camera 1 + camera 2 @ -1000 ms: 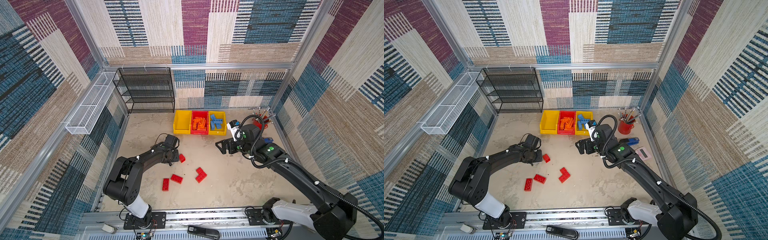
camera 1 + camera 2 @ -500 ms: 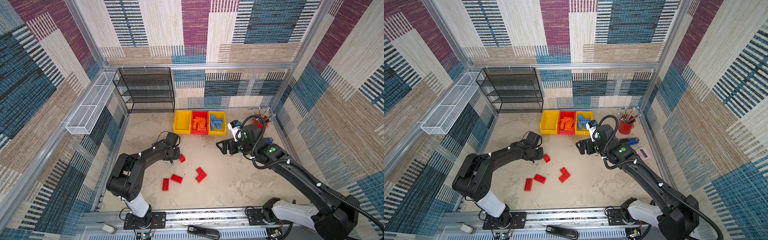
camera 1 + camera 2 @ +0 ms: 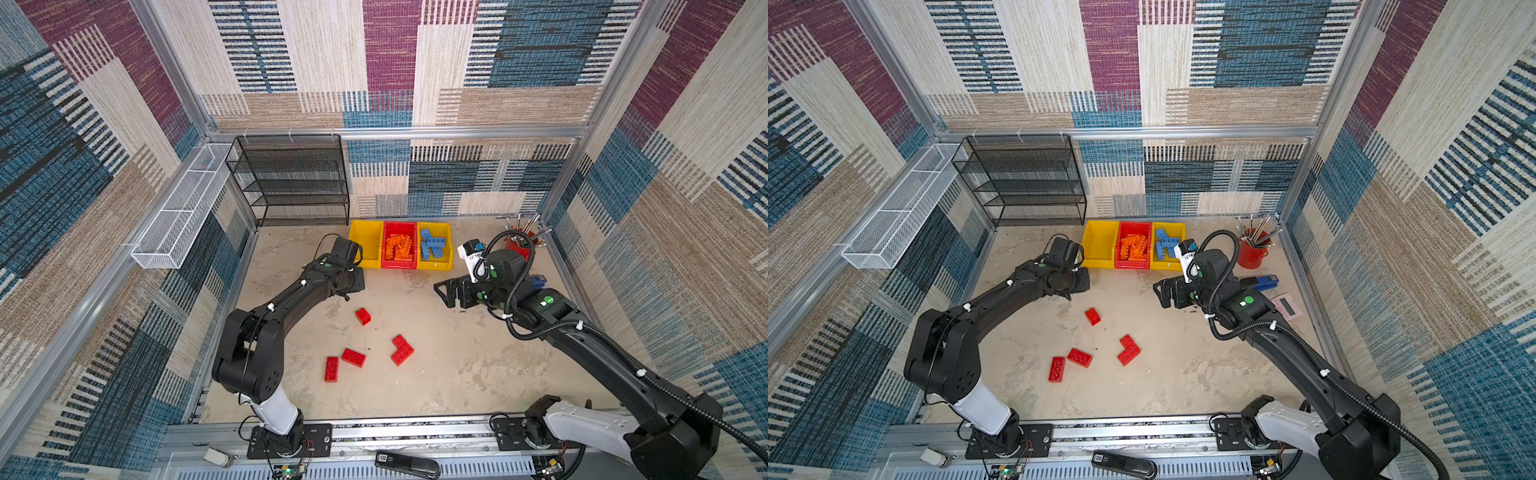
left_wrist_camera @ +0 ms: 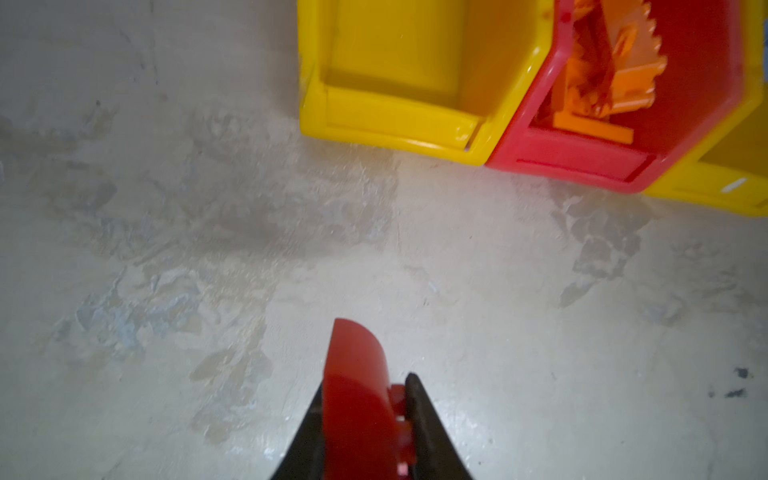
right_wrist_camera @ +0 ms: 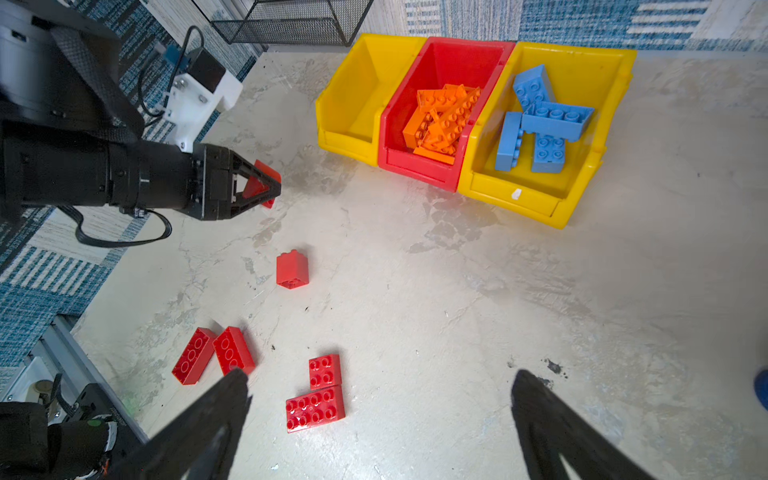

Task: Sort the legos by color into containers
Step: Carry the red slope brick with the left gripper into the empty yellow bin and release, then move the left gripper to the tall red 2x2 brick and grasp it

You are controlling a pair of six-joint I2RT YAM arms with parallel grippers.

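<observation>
Within left claw (image 5: 274,189), smooth rounded red lego (image 4: 355,374)

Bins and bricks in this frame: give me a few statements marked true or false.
1. The left pincer is shut on a red brick. True.
2. The red bin holds blue bricks. False: it holds orange bricks; the blue ones lie in a yellow bin beside it.
3. The other yellow bin is empty. True.
4. The right pincer grips a brick. False: it is open and empty.
5. Two loose red bricks lie on the table. False: five do.
</observation>
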